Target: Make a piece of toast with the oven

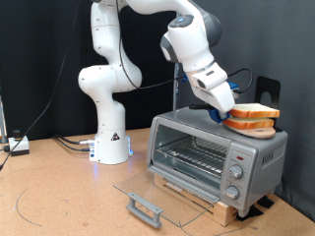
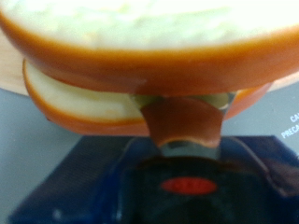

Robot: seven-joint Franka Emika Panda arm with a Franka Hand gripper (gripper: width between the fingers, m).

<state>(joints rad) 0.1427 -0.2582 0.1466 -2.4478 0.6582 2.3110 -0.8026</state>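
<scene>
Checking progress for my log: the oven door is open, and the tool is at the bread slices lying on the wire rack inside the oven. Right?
Not quite. The exterior view shows the bread slices stacked on top of the oven, not on its rack. The door is open, and the tool is at the slices.

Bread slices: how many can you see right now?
2. Both are stacked on top of the oven: upper slice, lower slice, with the gripper at them. Others may be hidden.
</scene>
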